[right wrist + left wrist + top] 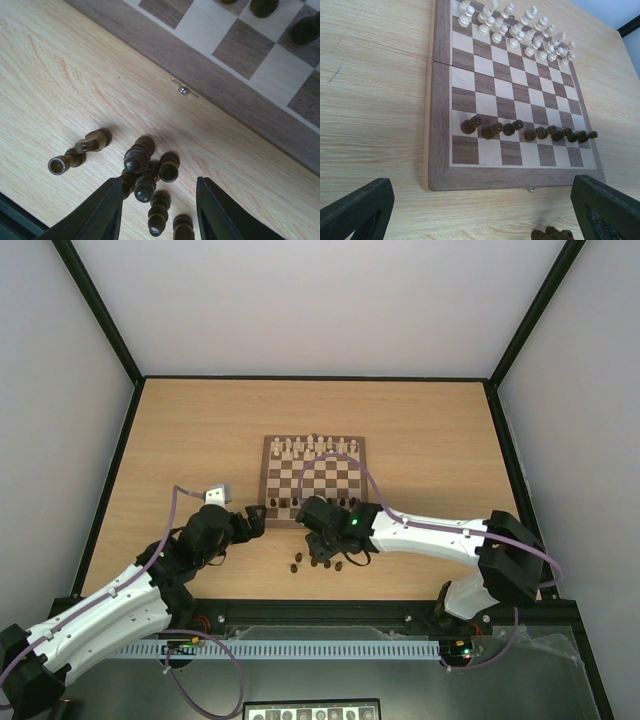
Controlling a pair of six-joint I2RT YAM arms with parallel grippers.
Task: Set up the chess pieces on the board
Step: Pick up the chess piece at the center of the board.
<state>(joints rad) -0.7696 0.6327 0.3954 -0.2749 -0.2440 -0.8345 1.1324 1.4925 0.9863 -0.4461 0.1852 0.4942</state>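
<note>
The job looks roughly half done. A row of dark chess pieces [530, 132] stands upright on the board [440, 125], along the second rank from its six o'clock edge, while the rank right at that edge is bare. The cream pieces [520, 30] fill the twelve o'clock end. What remains is a heap [145, 175] of about eight dark men on the table [370, 100], just off the board's six o'clock border, most upright, including those at the heap's nine o'clock. The left gripper [481, 187] hangs at the board's seven o'clock corner, spread wide and carrying nothing. The right gripper [159, 180] stands over the heap, its fingers drawn in partway with the pieces still below them. The overhead view gives the whole layout but blurs the heap into specks half hidden under the right arm. The right wrist view separates those pieces and shows the board's small metal clasp [183, 90]. Only the left wrist view shows the placed row and the vacant near rank clearly.
</note>
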